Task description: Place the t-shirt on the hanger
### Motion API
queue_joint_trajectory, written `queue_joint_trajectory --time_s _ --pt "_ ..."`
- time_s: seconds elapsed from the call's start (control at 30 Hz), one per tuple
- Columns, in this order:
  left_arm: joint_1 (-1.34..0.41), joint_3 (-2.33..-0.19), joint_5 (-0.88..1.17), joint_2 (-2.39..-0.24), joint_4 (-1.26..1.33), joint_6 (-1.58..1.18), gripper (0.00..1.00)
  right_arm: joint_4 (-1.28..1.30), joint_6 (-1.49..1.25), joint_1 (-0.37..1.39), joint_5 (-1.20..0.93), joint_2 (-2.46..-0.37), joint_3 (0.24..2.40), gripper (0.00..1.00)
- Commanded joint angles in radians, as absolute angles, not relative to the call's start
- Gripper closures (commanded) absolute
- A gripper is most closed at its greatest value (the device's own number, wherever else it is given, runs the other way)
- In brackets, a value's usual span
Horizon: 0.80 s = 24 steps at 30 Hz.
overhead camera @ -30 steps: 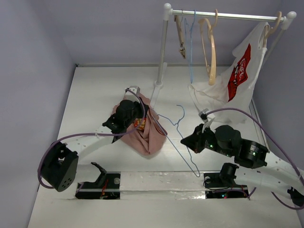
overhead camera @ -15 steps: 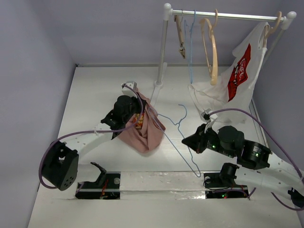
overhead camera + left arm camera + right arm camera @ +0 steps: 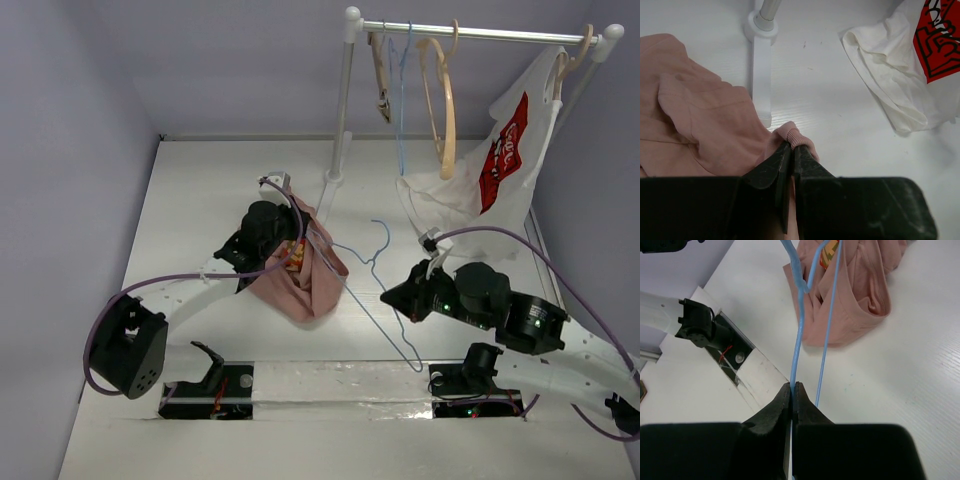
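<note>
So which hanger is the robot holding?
The thin blue wire hanger down over the table, pinched in the right gripper. The wooden hangers and another blue one hang on the rail.

a white bench is boxed in by plain pale lilac walls at the back and both sides. at its far right stands a white clothes rack. tan wooden hangers and a white shirt with a red logo hang from the rail. the light is soft and even.
</note>
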<state>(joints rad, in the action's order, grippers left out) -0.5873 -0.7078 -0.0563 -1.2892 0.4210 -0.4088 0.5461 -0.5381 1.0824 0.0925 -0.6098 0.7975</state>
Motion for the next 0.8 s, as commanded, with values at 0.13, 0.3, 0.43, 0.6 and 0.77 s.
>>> queue_joint_trajectory --time_s 0.13,0.3,0.43,0.6,0.77 --pt "-0.583 -0.713 -0.032 -1.252 0.466 -0.416 1.0 0.463 -0.485 1.094 0.15 -0.679 0.821 1.0" --pt "-0.583 -0.704 -0.064 -1.236 0.437 -0.414 1.0 0.436 -0.457 1.094 0.172 -0.712 0.834 1.0" --pt "-0.583 -0.709 -0.133 -1.233 0.408 -0.402 1.0 0.449 -0.449 1.094 0.167 -0.671 0.861 1.0" --pt "-0.583 -0.736 -0.135 -1.242 0.407 -0.397 1.0 0.483 -0.466 1.094 0.13 -0.614 0.885 1.0" --pt "-0.583 -0.749 -0.111 -1.247 0.411 -0.402 1.0 0.515 -0.474 1.094 0.161 -0.595 0.871 1.0"
